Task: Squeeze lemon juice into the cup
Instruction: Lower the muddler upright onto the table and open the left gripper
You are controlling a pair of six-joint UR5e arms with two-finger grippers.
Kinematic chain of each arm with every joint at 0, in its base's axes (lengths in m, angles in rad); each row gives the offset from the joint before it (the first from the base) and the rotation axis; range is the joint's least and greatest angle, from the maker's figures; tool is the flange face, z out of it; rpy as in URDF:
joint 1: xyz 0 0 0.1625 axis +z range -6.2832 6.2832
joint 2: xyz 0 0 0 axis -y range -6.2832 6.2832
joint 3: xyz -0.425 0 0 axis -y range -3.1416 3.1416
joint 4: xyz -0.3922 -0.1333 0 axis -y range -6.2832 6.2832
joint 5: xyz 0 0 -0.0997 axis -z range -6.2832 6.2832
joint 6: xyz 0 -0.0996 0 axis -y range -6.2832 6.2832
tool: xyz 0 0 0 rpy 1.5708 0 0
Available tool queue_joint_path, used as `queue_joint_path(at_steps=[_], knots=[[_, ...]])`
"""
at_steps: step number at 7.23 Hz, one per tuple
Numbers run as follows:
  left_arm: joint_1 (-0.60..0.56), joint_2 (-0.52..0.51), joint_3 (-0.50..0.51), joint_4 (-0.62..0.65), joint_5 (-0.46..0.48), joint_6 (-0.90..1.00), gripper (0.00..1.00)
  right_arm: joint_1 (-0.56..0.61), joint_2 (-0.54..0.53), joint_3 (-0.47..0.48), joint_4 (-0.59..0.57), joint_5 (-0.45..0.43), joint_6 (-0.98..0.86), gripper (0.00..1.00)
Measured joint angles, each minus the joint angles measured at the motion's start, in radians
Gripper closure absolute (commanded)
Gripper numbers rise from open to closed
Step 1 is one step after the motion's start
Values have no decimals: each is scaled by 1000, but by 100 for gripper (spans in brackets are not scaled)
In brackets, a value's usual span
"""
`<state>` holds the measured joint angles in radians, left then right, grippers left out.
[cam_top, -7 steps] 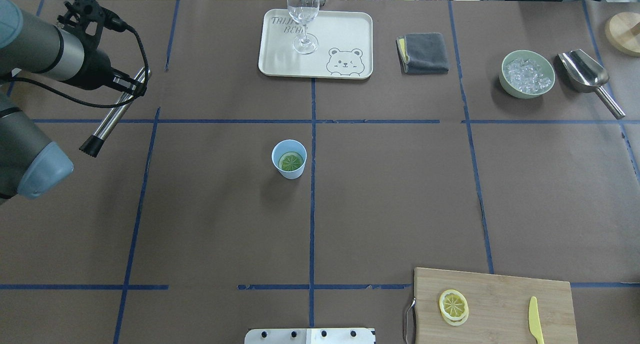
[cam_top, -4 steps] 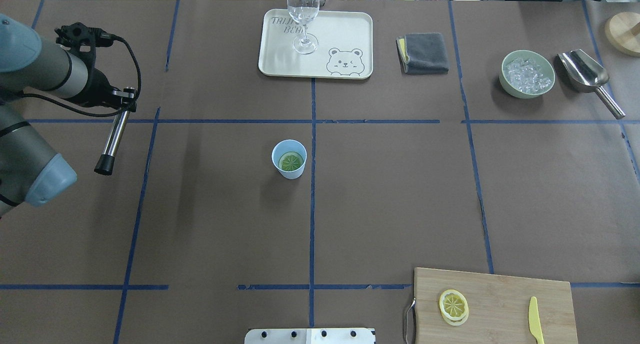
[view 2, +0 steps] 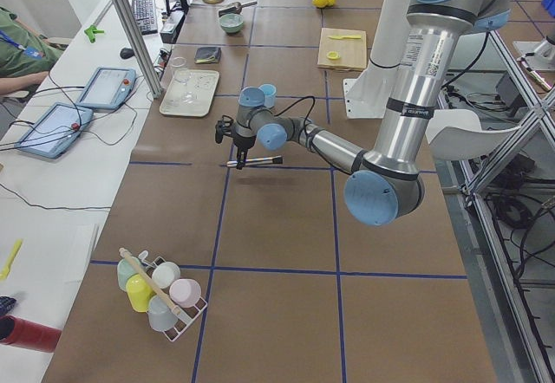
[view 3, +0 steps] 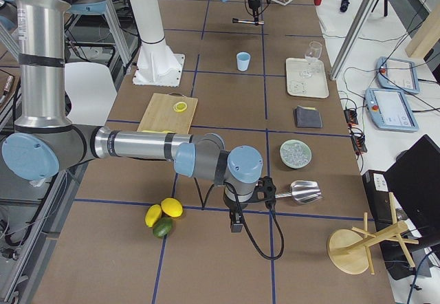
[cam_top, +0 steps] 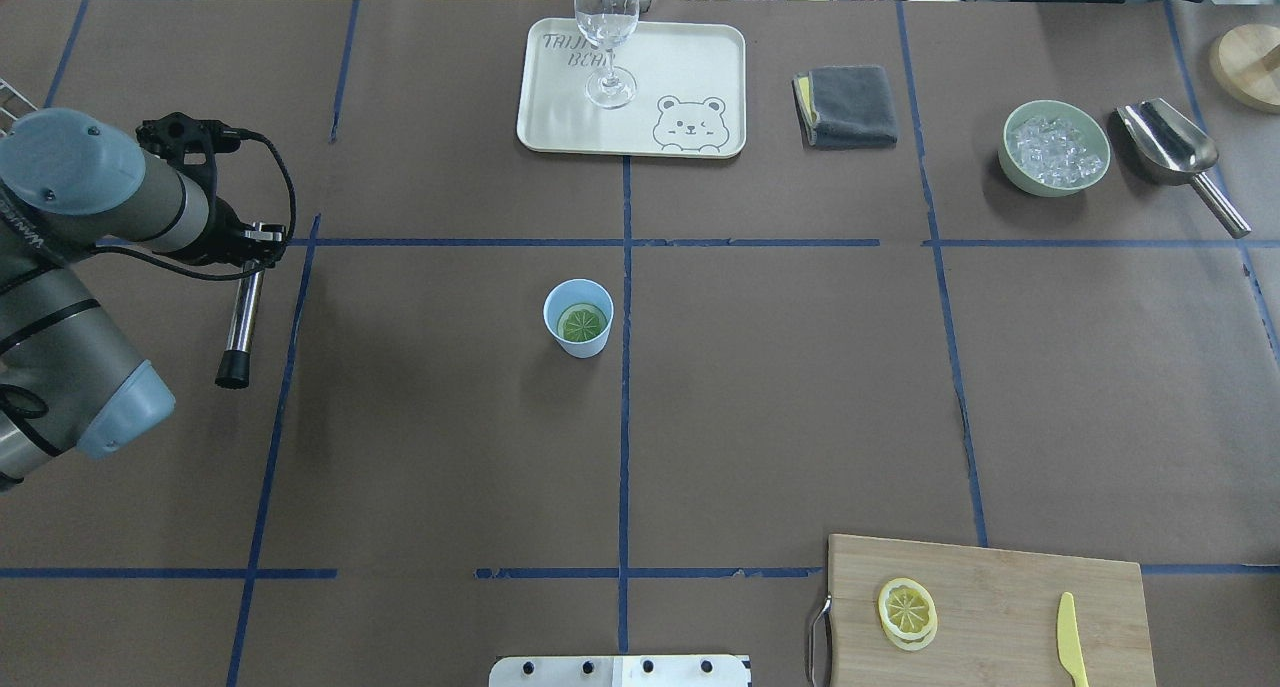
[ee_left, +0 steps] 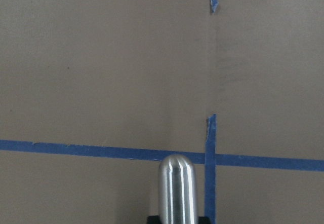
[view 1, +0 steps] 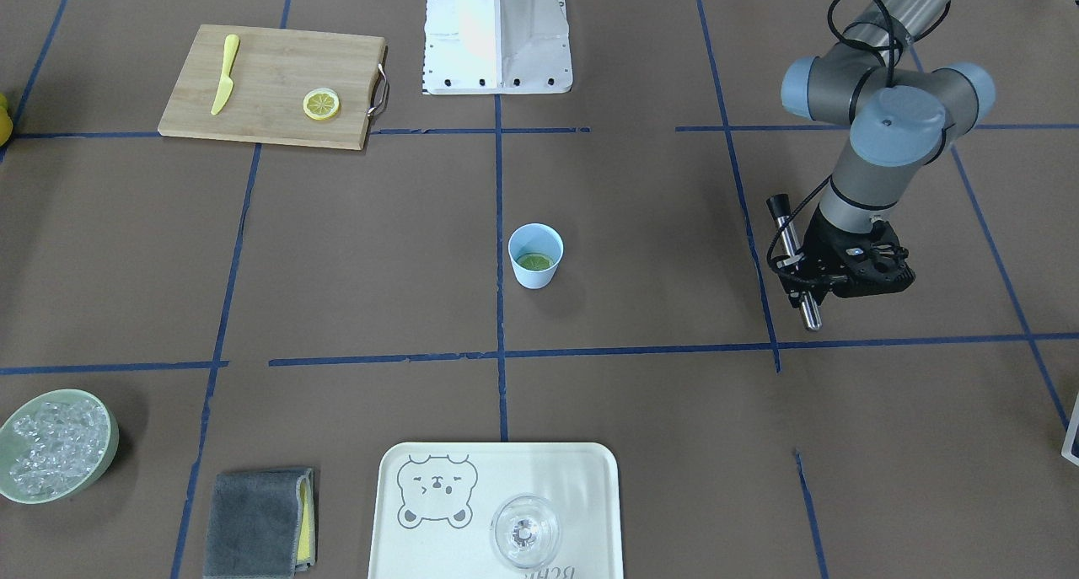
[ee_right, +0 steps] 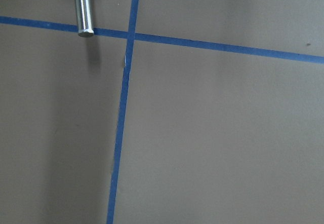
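The pale blue cup (cam_top: pixel 578 317) stands at the table's middle, also in the front view (view 1: pixel 535 256); a greenish citrus slice lies inside it. Two stacked lemon slices (cam_top: pixel 908 612) lie on the wooden cutting board (cam_top: pixel 1000 577) at the near right, upper left in the front view (view 1: pixel 321 104). My left gripper (cam_top: pixel 245 242) is far left of the cup, shut on a steel muddler (cam_top: pixel 240 312) with a black end, held just above the table (view 1: pixel 797 259). My right gripper (view 3: pixel 236 223) shows only in the right side view, beside the scoop; I cannot tell whether it is open or shut.
A cream tray (cam_top: pixel 700 67) with a clear glass (cam_top: pixel 607 37) sits at the back. A grey cloth (cam_top: pixel 850 105), a green bowl of ice (cam_top: pixel 1055 149) and a metal scoop (cam_top: pixel 1170 147) lie back right. A yellow knife (cam_top: pixel 1070 652) lies on the board.
My left arm has moved toward the robot and a little right, carrying the muddler. The muddler has swung from a slant to nearly straight along the table's depth.
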<state>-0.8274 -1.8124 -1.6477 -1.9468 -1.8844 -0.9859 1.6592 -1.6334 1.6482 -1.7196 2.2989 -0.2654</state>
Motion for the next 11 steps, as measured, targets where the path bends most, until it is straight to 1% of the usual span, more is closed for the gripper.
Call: queue_joint_path(at_steps=[2,3,4,5,6,7,9,11], knots=[[2,77,20,-122,3,75,100,-1,2,1,0,0,0,0],[2,95,39,-170,3,88,100,-1,4,1,0,-1,0,0],[3,100,50,-190,2,89,100,-1,7,0,0,-1,-1,0],[3,100,53,-198,0,88,97,-1,9,-1,0,-1,-1,0],[3,100,55,-201,-1,90,2,-1,11,-1,0,-1,-1,0],[3,101,55,-201,-1,94,0,-1,13,-2,0,-2,-1,0],[3,101,51,-199,-3,109,0,-1,15,-2,0,-2,-1,0],[-16,110,26,-192,-8,208,0,-1,15,-1,0,-2,0,0]])
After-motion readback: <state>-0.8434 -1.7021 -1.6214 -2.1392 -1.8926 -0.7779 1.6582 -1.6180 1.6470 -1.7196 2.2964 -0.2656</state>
